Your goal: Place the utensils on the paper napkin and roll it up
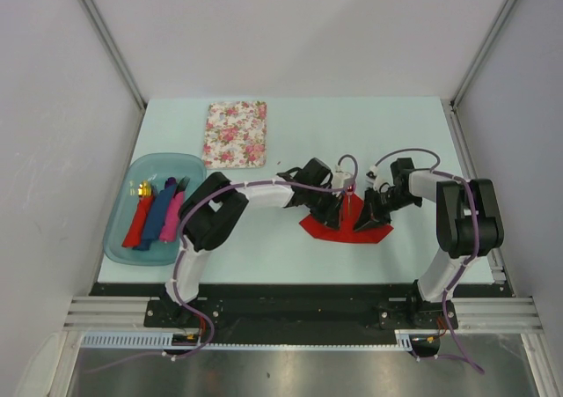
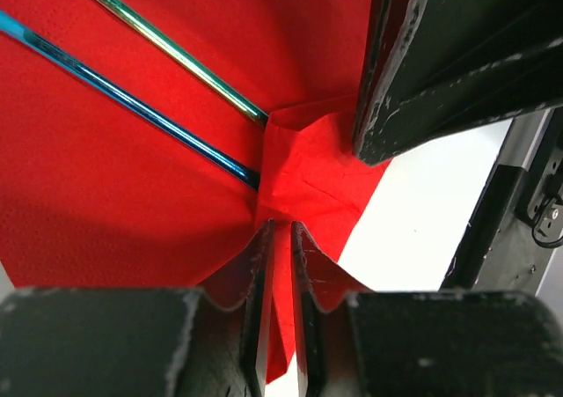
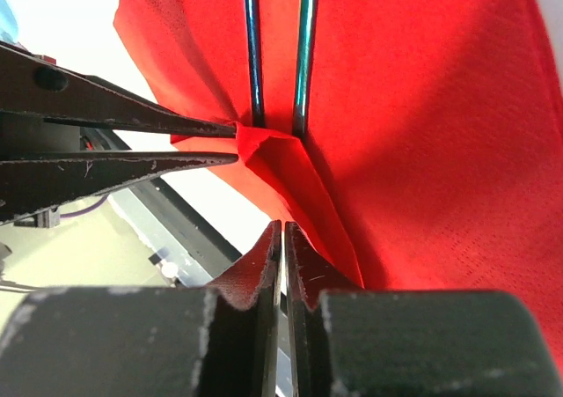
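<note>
The red paper napkin (image 1: 347,231) lies on the table between my two arms. Two slim utensil handles lie on it, one blue (image 2: 132,102) and one green-gold (image 2: 176,54); both show in the right wrist view, blue (image 3: 252,45) and teal (image 3: 304,45); their heads are out of view. A napkin corner is folded up over the handle ends (image 2: 295,172). My left gripper (image 2: 281,230) is shut on this fold. My right gripper (image 3: 282,228) is shut on the same napkin edge from the other side. The two grippers meet over the napkin, left (image 1: 343,205) and right (image 1: 363,210).
A floral cloth (image 1: 236,134) lies at the back left. A teal tray (image 1: 189,163) at the left holds a red roll (image 1: 139,221) with a gold-tipped utensil, plus blue and pink rolls. The table's black front edge (image 1: 290,289) is close in front of the napkin.
</note>
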Action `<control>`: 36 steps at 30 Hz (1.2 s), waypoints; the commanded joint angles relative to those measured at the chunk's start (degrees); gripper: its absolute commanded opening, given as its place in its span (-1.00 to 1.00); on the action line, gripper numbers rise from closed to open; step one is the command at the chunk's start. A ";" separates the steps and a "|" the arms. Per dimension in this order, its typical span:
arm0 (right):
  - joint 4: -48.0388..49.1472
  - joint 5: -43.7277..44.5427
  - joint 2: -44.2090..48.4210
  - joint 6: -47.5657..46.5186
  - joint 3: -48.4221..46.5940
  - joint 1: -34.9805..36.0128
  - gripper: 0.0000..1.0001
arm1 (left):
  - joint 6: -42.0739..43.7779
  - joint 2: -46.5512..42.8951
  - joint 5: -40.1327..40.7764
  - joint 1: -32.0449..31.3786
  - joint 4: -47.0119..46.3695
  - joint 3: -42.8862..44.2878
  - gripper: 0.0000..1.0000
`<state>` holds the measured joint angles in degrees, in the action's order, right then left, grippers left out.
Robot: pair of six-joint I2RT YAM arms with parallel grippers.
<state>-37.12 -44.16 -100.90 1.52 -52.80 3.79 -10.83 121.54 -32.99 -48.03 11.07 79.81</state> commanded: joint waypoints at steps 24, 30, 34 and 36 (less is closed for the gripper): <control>3.11 5.40 -1.58 1.21 -0.82 0.69 -0.88 | -9.47 -17.92 2.23 13.14 -1.49 -20.04 0.34; 3.02 5.58 -1.58 1.47 -0.90 0.78 -0.88 | -13.07 -12.57 -1.37 13.23 -4.03 -18.55 0.29; 2.94 5.75 -1.58 1.38 -0.82 0.69 -0.88 | -15.09 -9.57 -3.65 12.00 -5.53 -17.50 0.24; 2.85 5.75 -1.49 1.29 -0.82 0.69 -0.87 | -16.24 -8.69 -4.88 11.65 -6.06 -17.23 0.18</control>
<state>-34.81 -39.07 -101.84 2.96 -52.80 4.27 -24.32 109.60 -35.90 -35.07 6.20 61.89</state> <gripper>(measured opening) 0.062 0.613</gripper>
